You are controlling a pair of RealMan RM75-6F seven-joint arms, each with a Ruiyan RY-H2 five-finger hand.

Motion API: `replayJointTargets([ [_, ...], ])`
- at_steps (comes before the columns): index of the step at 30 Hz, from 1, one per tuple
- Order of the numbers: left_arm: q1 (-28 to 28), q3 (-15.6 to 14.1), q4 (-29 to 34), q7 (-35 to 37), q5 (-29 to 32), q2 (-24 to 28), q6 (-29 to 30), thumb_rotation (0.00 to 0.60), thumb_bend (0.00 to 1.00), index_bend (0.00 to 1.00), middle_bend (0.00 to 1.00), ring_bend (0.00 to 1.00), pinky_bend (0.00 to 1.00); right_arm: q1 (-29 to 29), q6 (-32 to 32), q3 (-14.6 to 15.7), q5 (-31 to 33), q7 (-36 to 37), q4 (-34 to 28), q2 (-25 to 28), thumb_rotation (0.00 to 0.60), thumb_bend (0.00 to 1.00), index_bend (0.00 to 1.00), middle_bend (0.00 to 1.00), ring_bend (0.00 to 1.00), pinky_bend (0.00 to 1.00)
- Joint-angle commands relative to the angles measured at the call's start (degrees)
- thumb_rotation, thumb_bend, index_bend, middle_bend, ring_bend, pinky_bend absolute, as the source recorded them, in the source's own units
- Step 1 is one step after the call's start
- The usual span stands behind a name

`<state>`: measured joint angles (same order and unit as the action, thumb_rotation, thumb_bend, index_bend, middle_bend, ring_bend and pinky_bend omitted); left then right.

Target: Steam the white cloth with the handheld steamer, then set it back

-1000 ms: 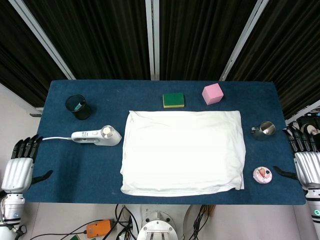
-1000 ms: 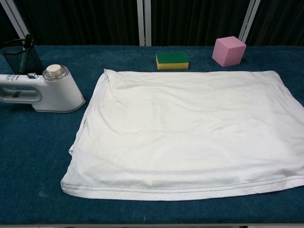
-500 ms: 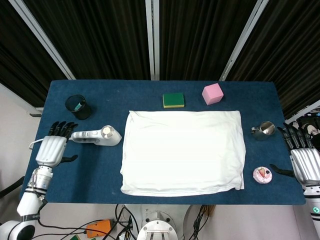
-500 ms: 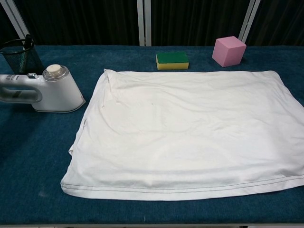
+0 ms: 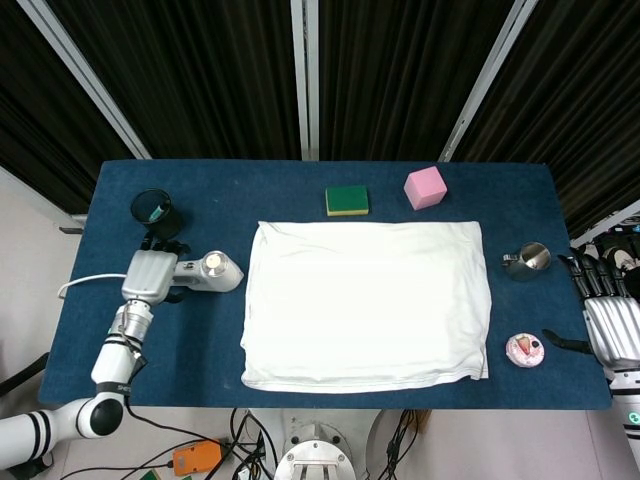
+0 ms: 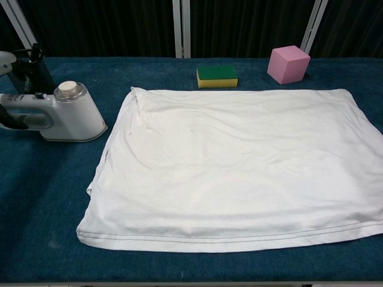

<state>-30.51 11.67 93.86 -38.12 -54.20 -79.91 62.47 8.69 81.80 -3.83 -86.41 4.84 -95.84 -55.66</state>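
Note:
The white cloth (image 5: 367, 303) lies flat in the middle of the blue table (image 5: 300, 180); the chest view shows it too (image 6: 239, 167). Just left of the cloth, the white handheld steamer (image 5: 212, 270) stands on its flat base, handle pointing left (image 6: 66, 113). My left hand (image 5: 150, 274) hovers over the handle, its dark fingers reaching past it toward the back and its thumb on the near side, not closed around it. At the table's right edge my right hand (image 5: 608, 322) is open and holds nothing.
A black mesh cup (image 5: 155, 212) stands just behind the steamer and my left hand. A green-and-yellow sponge (image 5: 347, 200) and a pink cube (image 5: 425, 187) sit behind the cloth. A metal cup (image 5: 530, 260) and a small pink cake (image 5: 525, 349) lie near my right hand.
My left hand has moved from the table's left edge rightward and onto the steamer's handle. The right hand, the steamer and the cloth have stayed put.

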Motion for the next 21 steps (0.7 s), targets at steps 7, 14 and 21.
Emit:
replayJointTargets([
  [7,-3.5,-0.5,-1.4,-7.8,8.8,-3.1,2.1,0.6,0.1,0.33,0.33,0.28,0.0,0.6,-1.5,0.0,0.3,0.8,1.0,-0.7,0.6,0.11,0.0,0.0,0.0,0.0],
  [14,-4.3,-1.2,-0.7,-8.2,11.3,-3.3,2.7,0.6,0.14,0.39,0.39,0.33,0.0,1.0,-2.5,-0.1,0.6,1.5,1.9,-1.2,0.6,0.11,0.0,0.0,0.0,0.0],
  [21,-5.5,-1.7,-1.9,-6.9,12.4,-3.9,1.5,0.6,0.19,0.46,0.47,0.39,0.0,1.1,-3.0,-0.1,0.8,1.9,2.4,-1.7,0.6,0.11,0.0,0.0,0.0,0.0],
])
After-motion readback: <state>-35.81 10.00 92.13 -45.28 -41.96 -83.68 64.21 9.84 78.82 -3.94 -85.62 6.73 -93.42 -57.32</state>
